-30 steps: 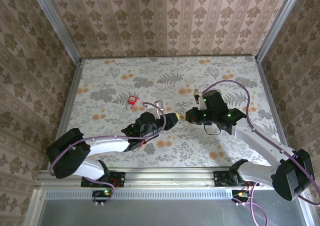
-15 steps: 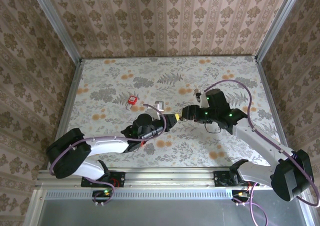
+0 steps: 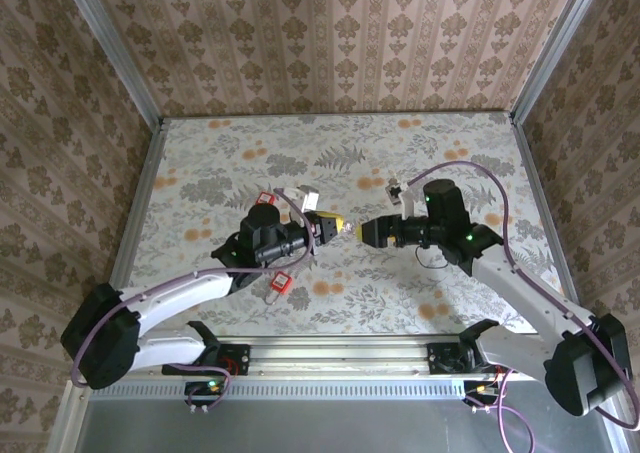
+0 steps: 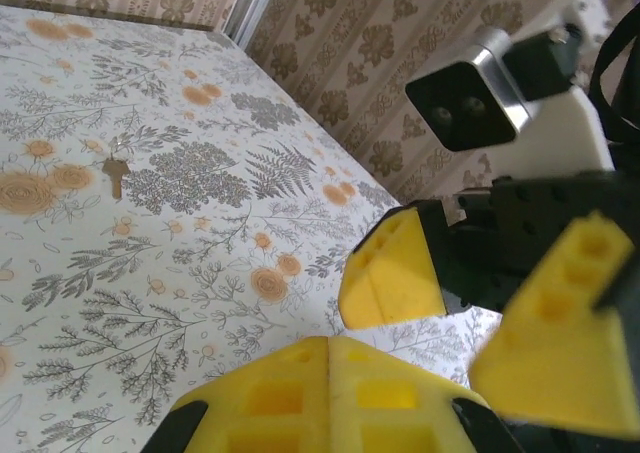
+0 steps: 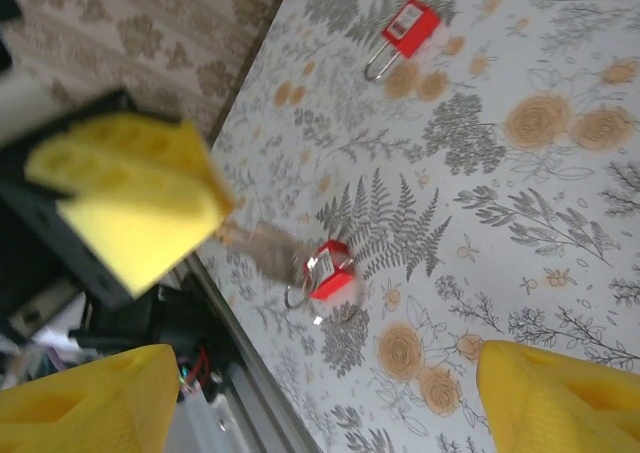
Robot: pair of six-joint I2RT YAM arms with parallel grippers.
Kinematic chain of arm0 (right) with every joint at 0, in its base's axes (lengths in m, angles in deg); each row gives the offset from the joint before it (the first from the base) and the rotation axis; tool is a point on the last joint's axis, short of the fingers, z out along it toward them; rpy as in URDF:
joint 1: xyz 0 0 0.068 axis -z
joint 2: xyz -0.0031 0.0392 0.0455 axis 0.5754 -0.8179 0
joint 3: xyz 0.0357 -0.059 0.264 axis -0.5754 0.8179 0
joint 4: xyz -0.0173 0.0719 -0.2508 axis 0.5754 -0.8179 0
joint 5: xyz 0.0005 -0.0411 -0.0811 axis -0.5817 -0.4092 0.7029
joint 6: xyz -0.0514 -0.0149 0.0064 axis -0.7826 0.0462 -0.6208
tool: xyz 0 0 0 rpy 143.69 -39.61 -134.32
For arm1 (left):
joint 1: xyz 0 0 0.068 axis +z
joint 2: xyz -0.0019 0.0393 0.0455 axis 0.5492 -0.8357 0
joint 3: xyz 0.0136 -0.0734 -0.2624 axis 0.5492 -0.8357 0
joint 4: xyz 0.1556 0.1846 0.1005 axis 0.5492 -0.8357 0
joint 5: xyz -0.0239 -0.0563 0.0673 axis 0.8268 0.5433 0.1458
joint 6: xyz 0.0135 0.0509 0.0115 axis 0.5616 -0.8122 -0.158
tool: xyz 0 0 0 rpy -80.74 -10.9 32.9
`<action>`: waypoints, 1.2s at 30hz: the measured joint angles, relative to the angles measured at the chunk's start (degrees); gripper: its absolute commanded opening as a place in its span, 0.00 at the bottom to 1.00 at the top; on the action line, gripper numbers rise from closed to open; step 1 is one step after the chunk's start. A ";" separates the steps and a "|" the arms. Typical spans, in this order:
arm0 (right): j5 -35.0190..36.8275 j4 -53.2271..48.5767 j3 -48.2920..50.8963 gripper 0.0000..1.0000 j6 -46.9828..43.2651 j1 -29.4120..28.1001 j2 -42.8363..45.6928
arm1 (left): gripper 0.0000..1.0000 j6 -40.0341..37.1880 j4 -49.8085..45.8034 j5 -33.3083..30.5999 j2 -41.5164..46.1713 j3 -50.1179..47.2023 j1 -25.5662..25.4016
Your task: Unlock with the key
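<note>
While no key sits in a keyhole yet, the task reads as early: unlock not done, no lock held. Two red padlocks lie flat on the worktop (image 3: 440,153). Lower padlock (image 3: 280,282) is lower centre-left in the top view, just below the left arm. Upper padlock (image 3: 263,197) is just above that arm's wrist and partly covered by it. Both shackles look closed in the right wrist view, though they are small there.

Both hands look raised off the worktop at mid-frame of the top view. Their tips face each other, near but not touching as far as I can tell.
- Left hand (image 3: 336,226): fingers clenched together, seam shut in the left wrist view. In the right wrist view a blurred brownish sliver sticks out of its tip. I take that for the key (image 5: 256,244), but it's too soft to be sure.
- Right hand (image 3: 369,231): fingers spread wide, gripping nothing.

Second key (image 4: 114,169), with a ring on it, lies loose on the worktop at upper left of the left wrist view.

Left to do, my judgement:
- settle which hand carries the key (looks like a pass between hands)
- pin or pick up one padlock
- line the key up with the keyhole, insert, turn, free the shackle

That's nearly the whole job.

Containers: no box, tray or bin among what I see. Padlocks and second key lie bare on the worktop.
</note>
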 measured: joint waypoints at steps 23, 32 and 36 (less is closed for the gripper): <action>-7.39 23.34 7.21 0.49 6.67 -1.75 -4.81 | 0.00 5.53 12.00 7.78 -0.44 -5.92 1.90; -8.81 25.16 7.21 0.41 8.83 -0.39 -4.83 | 0.00 8.37 19.15 7.74 -2.97 -6.40 1.90; -9.07 25.51 7.21 0.38 9.70 0.28 -4.81 | 0.00 9.20 20.83 7.78 -3.96 -6.51 1.90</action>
